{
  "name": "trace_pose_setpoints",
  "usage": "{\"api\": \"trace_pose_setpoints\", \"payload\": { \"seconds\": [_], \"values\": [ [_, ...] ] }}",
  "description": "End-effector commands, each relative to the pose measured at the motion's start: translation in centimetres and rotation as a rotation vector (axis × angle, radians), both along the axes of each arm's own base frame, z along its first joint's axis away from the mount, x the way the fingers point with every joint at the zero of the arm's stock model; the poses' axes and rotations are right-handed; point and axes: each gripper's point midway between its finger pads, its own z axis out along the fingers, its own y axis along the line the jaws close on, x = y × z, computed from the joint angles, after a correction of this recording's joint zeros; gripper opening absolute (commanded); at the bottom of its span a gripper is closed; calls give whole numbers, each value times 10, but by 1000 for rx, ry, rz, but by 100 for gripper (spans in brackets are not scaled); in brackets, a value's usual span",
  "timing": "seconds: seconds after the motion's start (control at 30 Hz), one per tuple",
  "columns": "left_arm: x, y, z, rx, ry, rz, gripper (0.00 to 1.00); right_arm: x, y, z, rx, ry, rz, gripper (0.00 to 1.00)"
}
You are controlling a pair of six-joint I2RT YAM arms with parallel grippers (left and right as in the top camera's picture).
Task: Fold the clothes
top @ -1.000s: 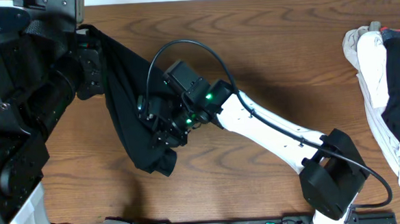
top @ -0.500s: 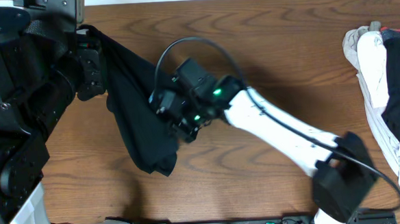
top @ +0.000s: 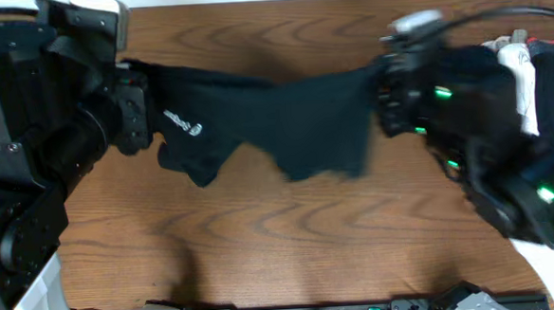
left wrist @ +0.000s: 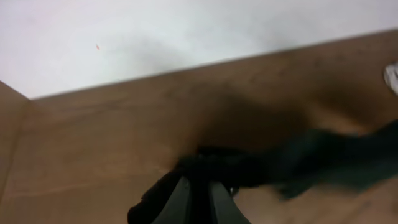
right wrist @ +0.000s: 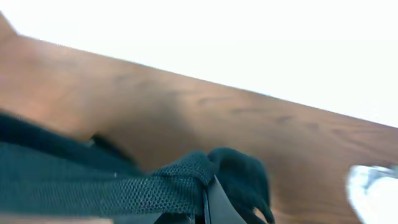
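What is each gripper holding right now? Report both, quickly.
Left gripper: closed on one end of the black shirt.
Right gripper: closed on the shirt's other end.

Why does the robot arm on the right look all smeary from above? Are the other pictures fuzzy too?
Overhead: the right arm is smeared by motion blur, but the black shirt and table look fairly sharp. Left wrist: everything is soft and dim. Right wrist: the shirt's mesh by the right claw is crisp, and the wall glares white.
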Motion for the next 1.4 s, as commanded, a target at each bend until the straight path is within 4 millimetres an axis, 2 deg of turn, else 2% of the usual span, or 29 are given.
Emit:
{"api": "trace_pose_setpoints", "payload": {
  "seconds": [0.0, 0.2, 0.37, 0.47, 0.6, 0.7, 0.87, 1.1, 1.23, 1.37],
  "values": [
    [-15, -3, 6, -36, -8, -19, 6, 2, -28, 9, -1, -32, -111, 1],
    [-39, -18, -10, -93, 97, -111, 6, -14, -37, 29, 28, -85, -115, 1],
    [-57, -21, 0, -147, 65, -128, 6, -30, -45, 50, 50, -126, -115, 1],
    [-59, -20, 2, -148, 57, -129, 6, -31, -46, 57, 59, -143, -120, 1],
    [-51, -22, -3, -136, 80, -133, 6, -25, -56, 61, 43, -166, -181, 1],
    [-36, -26, -13, -122, 120, -131, 6, -22, -55, 59, 52, -158, -192, 1],
    [2, -35, -41, -103, 231, -122, 6, -11, -48, 42, 28, -102, -187, 1],
    [75, -56, -115, -74, 455, -111, 7, 22, -34, -2, -53, 26, -192, 1],
    [102, -62, -156, -54, 561, -100, 9, 36, -33, -17, -84, 58, -213, 1],
    [119, -66, -184, -38, 623, -97, 9, 40, -41, -20, -115, 57, -259, 1]
  ]
}}
